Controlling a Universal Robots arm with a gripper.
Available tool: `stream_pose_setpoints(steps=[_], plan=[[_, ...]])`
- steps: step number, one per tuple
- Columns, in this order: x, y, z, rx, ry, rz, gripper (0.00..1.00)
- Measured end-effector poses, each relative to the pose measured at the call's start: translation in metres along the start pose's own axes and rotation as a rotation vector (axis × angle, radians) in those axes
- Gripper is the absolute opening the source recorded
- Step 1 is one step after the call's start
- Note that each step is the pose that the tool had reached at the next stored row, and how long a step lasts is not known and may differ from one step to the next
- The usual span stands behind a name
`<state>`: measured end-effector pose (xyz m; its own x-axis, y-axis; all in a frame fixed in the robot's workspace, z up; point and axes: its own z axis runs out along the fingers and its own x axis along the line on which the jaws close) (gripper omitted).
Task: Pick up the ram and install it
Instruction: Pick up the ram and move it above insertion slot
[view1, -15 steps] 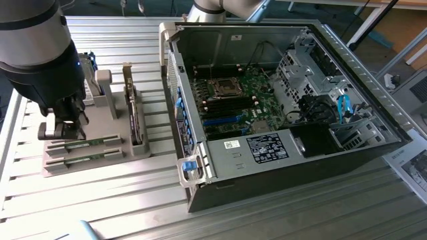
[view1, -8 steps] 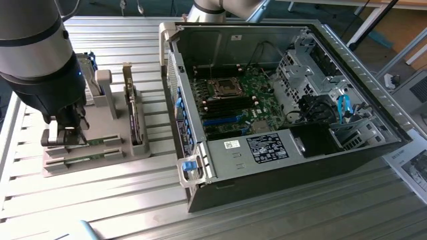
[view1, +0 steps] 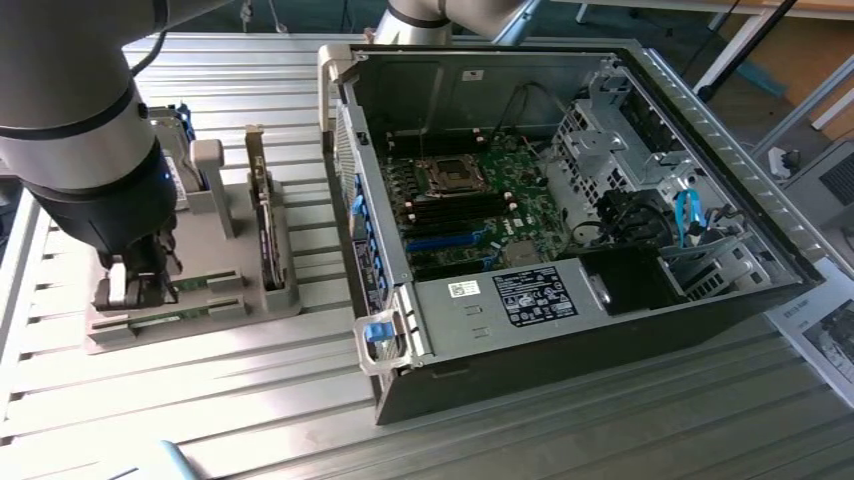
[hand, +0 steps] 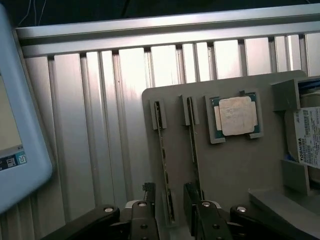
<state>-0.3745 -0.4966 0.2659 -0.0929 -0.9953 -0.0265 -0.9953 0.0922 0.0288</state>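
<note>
Exterior view: the gripper (view1: 134, 288) hangs over the grey holder (view1: 234, 250), at the exterior view's left of the open computer case (view1: 400, 80).

Wrist view: jaws open, straddling the ram (hand: 162, 145), which stands on edge in its slot, apparently untouched. Judged light, stiff and fragile: grip both flat faces mid-length.

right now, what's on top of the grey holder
The ram and a second stick on edge, a processor, a hard drive. Open jaws straddle the ram and cover the second stick's end.
</note>
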Motion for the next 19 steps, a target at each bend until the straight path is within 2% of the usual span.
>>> stream_pose_setpoints(steps=[7, 10, 12, 14, 17, 19], plan=[[0.001, 0.0003, 0.0193, -0.0029, 0.0008, -0.023, 0.36], [0.002, 0.0, 0.0267, -0.01, 0.003, -0.078, 0.36], [0.002, -0.0001, 0.0298, -0.0122, 0.004, -0.105, 0.36], [0.003, 0.0001, 0.0331, -0.0129, 0.0044, -0.118, 0.36], [0.006, 0.0012, 0.045, -0.0132, 0.0046, -0.122, 0.36], [0.007, 0.0014, 0.0494, -0.013, 0.0045, -0.124, 0.36]])
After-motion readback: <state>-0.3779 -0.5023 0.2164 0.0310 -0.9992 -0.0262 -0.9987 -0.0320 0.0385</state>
